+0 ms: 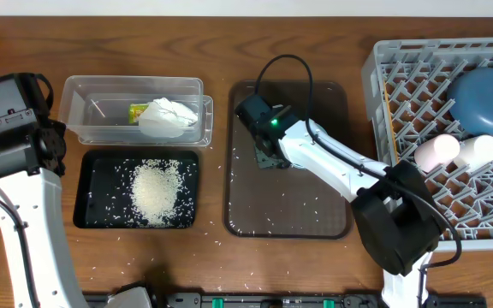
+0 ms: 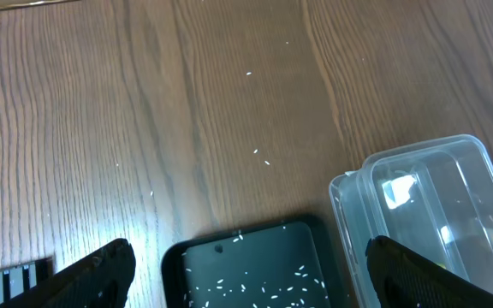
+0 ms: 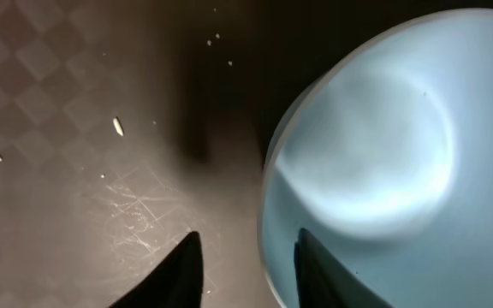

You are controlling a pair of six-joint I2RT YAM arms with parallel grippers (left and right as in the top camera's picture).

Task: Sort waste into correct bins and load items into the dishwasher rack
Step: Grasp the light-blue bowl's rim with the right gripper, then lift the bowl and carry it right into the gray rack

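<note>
Overhead view: dishwasher rack [image 1: 380,81] at right holds large dark-blue bowl [image 1: 486,101], pale pink cup [image 1: 436,151] and white cup [image 1: 479,151]. Clear tub [image 1: 92,98], upper left, holds tissue [image 1: 169,117] and wrapper [image 1: 138,111]; black tray [image 1: 80,192] below it carries rice [image 1: 157,190]. Right arm hides small light-blue bowl [image 3: 366,154] on brown serving tray [image 1: 306,210]. Right gripper [image 3: 248,257] narrow, astride the bowl's rim; whether it pinches cannot be told. Left gripper [image 2: 248,257] wide, empty, above counter [image 2: 187,111].

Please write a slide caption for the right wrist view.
Right gripper straddling the rim of the light-blue bowl over the brown tray.
</note>
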